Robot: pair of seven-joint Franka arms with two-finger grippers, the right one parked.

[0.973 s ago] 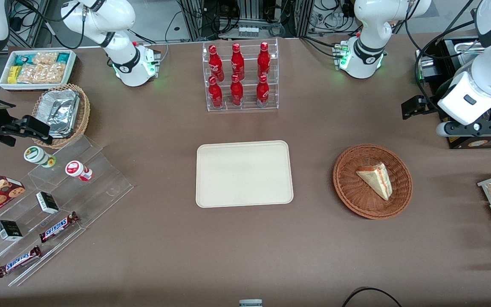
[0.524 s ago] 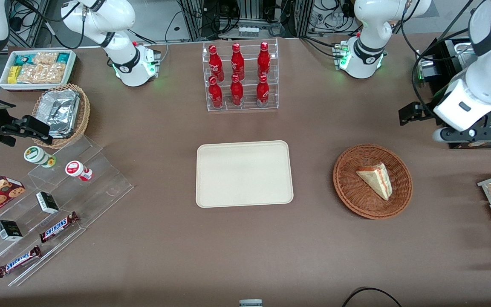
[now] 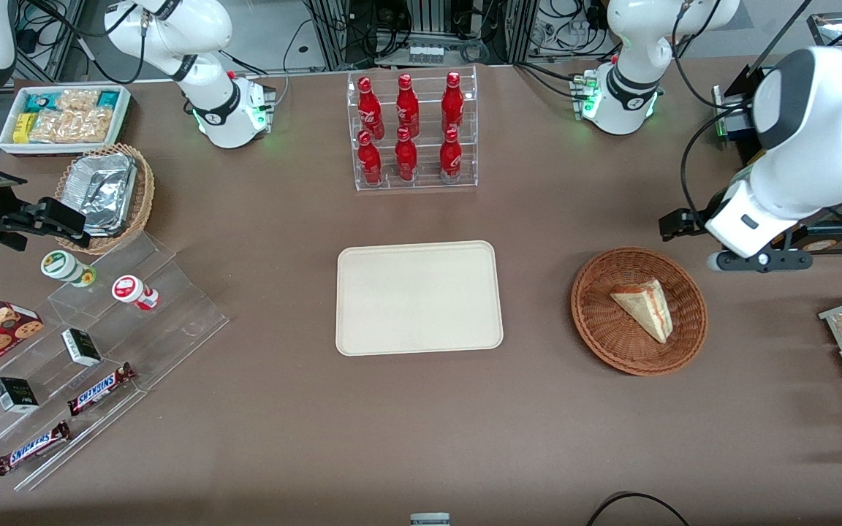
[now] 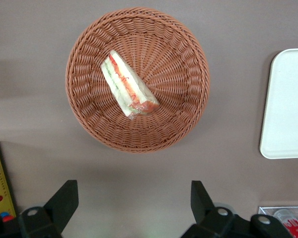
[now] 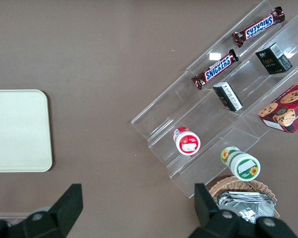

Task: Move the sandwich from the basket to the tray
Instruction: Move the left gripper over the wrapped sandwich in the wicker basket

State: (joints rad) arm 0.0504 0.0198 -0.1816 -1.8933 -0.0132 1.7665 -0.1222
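Worktop [image 3: 421, 438] carries everything, brown and flat. Largest of the task items is the tray [image 3: 419, 297], cream, bare, lying midway along the worktop and nearer the front camera than the rack of red bottles [image 3: 410, 130]. Basket [image 3: 639, 310] sits beside the tray, well apart from it, toward the working arm's end. Sandwich [image 3: 645, 309] lies inside the basket, roughly central, on its side with the striped filling edge showing; nothing touches it.

Change over the last second: the working arm has come down with hardly any sideways movement, and its wrist now stands near the basket rim, slightly farther from the front camera than the basket. Basket, sandwich and tray have not shifted.

Claw [image 4: 134, 208]: wide, fingers spread with nothing between them, hovering high over bare worktop just beside the basket rim. In the wrist view the whole basket [image 4: 137, 79] and the sandwich [image 4: 128, 84] sit ahead of the fingers, with a corner of the tray [image 4: 287, 104] visible.

Judgement: approach phase, early in the task. No pick made yet. Next move likely needs centring over the wedge, aligning the fingers across its narrow thickness, then descending.
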